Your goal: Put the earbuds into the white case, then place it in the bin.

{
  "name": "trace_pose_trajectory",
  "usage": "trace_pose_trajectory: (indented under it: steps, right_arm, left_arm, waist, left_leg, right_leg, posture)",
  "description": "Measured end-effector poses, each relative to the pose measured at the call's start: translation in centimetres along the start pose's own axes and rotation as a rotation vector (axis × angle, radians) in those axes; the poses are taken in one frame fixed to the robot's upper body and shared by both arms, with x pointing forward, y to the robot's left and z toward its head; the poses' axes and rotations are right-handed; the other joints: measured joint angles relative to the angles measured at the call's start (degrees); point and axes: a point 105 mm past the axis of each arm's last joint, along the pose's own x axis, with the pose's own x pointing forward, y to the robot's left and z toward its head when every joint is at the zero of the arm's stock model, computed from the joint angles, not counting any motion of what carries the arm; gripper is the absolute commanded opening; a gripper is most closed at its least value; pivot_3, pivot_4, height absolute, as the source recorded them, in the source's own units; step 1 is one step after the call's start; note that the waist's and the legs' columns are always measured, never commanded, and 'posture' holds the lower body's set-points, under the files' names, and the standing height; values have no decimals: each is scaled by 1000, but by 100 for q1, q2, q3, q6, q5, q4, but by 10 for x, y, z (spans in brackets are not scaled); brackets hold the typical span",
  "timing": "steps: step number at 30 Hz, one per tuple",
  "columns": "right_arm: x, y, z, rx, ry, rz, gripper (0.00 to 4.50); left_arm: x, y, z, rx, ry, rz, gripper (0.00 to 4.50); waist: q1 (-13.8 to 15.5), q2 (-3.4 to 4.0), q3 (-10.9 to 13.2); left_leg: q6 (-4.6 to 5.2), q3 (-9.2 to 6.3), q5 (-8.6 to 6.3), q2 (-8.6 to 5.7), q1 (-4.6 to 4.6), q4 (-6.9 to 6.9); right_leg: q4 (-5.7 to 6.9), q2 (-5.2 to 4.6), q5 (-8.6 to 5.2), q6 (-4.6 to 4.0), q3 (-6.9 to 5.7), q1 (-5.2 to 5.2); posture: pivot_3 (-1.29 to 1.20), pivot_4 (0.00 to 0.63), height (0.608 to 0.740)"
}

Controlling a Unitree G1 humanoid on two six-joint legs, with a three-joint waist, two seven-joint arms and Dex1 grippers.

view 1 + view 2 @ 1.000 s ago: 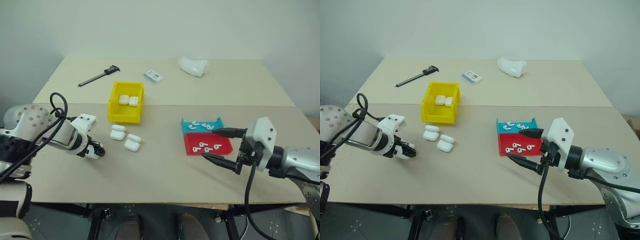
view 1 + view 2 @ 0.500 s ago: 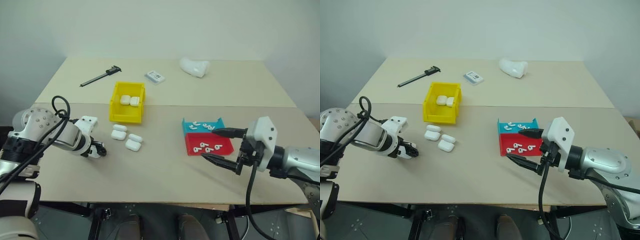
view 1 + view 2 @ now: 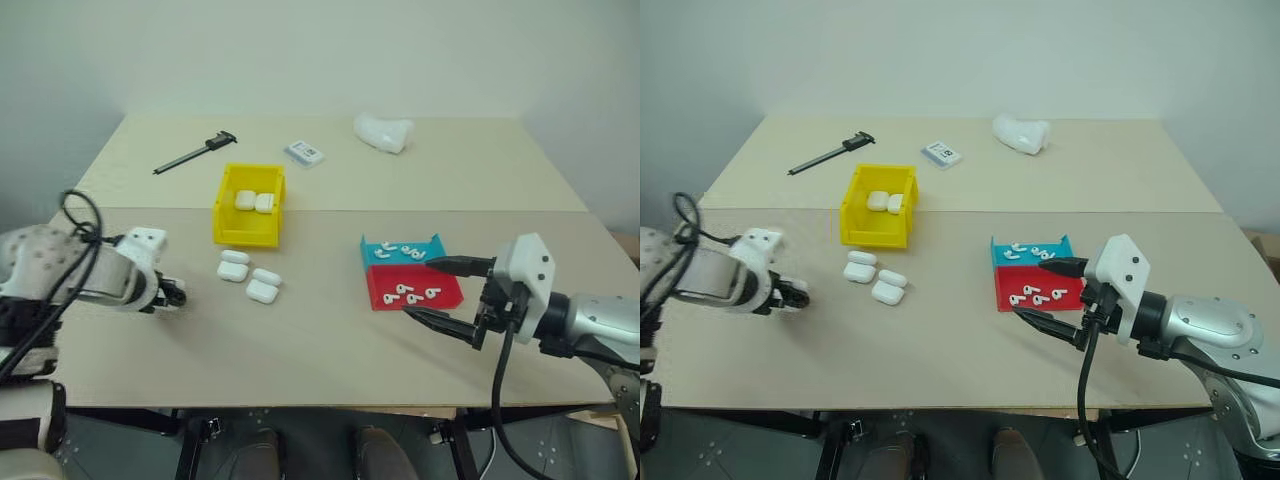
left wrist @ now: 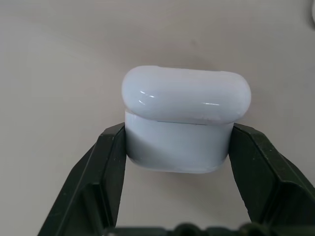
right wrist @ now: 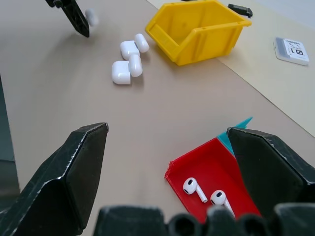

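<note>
My left gripper (image 4: 178, 133) is shut on a white case (image 4: 186, 123) with its lid open, over the table's left front part (image 3: 172, 295). Two more white cases (image 3: 250, 278) lie in front of the yellow bin (image 3: 225, 210), and two lie inside it. The earbuds (image 3: 412, 293) lie in a shallow red tray (image 3: 448, 295), with more in the blue tray (image 3: 432, 245) behind it. At the red tray's near side, my right gripper (image 3: 420, 288) is open and holds nothing. The right wrist view shows the earbuds (image 5: 192, 187), the bin (image 5: 197, 29) and the left gripper (image 5: 81, 22).
A black caliper (image 3: 195, 153), a small card (image 3: 304, 152) and a lumpy white object (image 3: 383, 131) lie on the table's far half. The table's front edge runs much nearer to me than both grippers.
My left gripper has closed its fingers and moved to the left, away from the loose cases. The right arm has stayed still.
</note>
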Motion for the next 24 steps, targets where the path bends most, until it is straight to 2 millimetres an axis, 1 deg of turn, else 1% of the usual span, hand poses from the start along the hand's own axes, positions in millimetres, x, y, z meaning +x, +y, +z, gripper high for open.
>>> trace_pose_trajectory:
  steps: [2,3,5,6,7,9,11,13,14,16,17,19,21,24]
  right_arm:
    - [1,-2,0,2,-15,-19,4500]
    - [2,-4,-1,10,-25,-33,4500]
    - [4,-7,-3,18,-30,-59,4500]
    - [5,-7,-2,17,-36,-64,4500]
    - [6,-8,-2,14,-36,-67,4500]
    - [9,-11,-1,-7,-30,-80,4500]
    - [10,-18,0,-43,10,-96,4500]
    - [11,-29,1,-117,109,-110,4500]
    - [11,-33,2,-147,139,-107,4500]
    - [12,-39,-1,-244,275,-47,4500]
    - [12,-39,-3,-262,305,-29,4500]
    - [12,-41,-10,-303,397,36,4500]
    - [14,-43,-14,-319,473,106,4500]
    - [19,-50,-12,-347,549,184,4500]
  left_arm:
    - [-14,10,12,-42,-133,33,2832]
    - [-24,11,20,-52,-237,43,2832]
    - [-39,7,37,-53,-437,35,2832]
    - [-45,2,44,-44,-538,20,2832]
    - [-47,-3,48,-34,-594,7,2832]
    - [-56,-19,59,-20,-771,-87,2832]
    - [-67,-42,69,-12,-946,-272,2832]
    - [-77,-71,73,62,-1020,-500,2832]
    - [-81,-81,76,89,-1046,-582,2832]
    - [-99,-113,84,207,-1137,-818,2832]
    - [-102,-121,83,240,-1153,-868,2832]
    - [-107,-140,79,344,-1165,-1014,2832]
    - [-107,-159,68,461,-1139,-1163,2832]
    - [-109,-176,51,602,-1093,-1364,2832]
  waist:
    - [14,-1,0]
    - [17,-1,0]
    - [57,0,-1]
    - [77,2,-2]
    - [94,2,-2]
    - [118,5,-4]
    - [137,6,-4]
    - [140,5,-4]
    - [145,5,-4]
    - [147,8,-5]
    - [142,8,-5]
    - [121,9,-6]
    - [62,9,-6]
    - [-12,10,-5]
  left_leg:
    - [-4,-1,2,0,0,0]
    - [-8,1,4,-1,2,0]
    - [-15,8,8,-4,4,-2]
    - [-17,16,9,-6,5,-2]
    - [-17,21,10,-6,4,-2]
    - [-18,33,10,-6,4,-2]
    - [-18,37,10,-6,1,-1]
    - [-16,37,11,-5,-4,-1]
    - [-16,36,10,-5,-3,-1]
    - [-11,35,8,-6,-6,-1]
    - [-7,35,6,-6,-7,-1]
    - [-3,34,3,-6,-12,2]
    - [-1,33,2,-2,-14,6]
    - [1,30,2,4,-15,19]
  right_leg:
    - [0,-2,1,-1,-4,1]
    - [-1,-4,1,-1,-4,4]
    - [-1,-8,3,-3,-8,7]
    - [-2,-7,4,-4,-10,10]
    - [-2,-7,5,-5,-11,10]
    - [-5,-6,8,-10,-13,10]
    - [-10,-6,9,-12,-15,10]
    - [-11,-4,10,-12,-18,7]
    - [-12,-1,9,-11,-19,9]
    - [-17,1,9,-11,-19,8]
    - [-19,2,9,-10,-18,8]
    - [-20,3,8,-8,-14,5]
    - [-19,8,8,-7,-12,3]
    - [-11,14,8,-7,-13,2]
  posture:
    - [0,150,740]
    - [0,150,740]
    - [0,150,740]
    - [0,150,740]
    - [0,150,740]
    - [0,150,740]
    - [0,150,740]
    - [0,150,740]
    - [0,150,740]
    - [0,150,740]
    - [0,150,740]
    - [0,150,740]
    - [0,150,740]
    - [0,150,740]
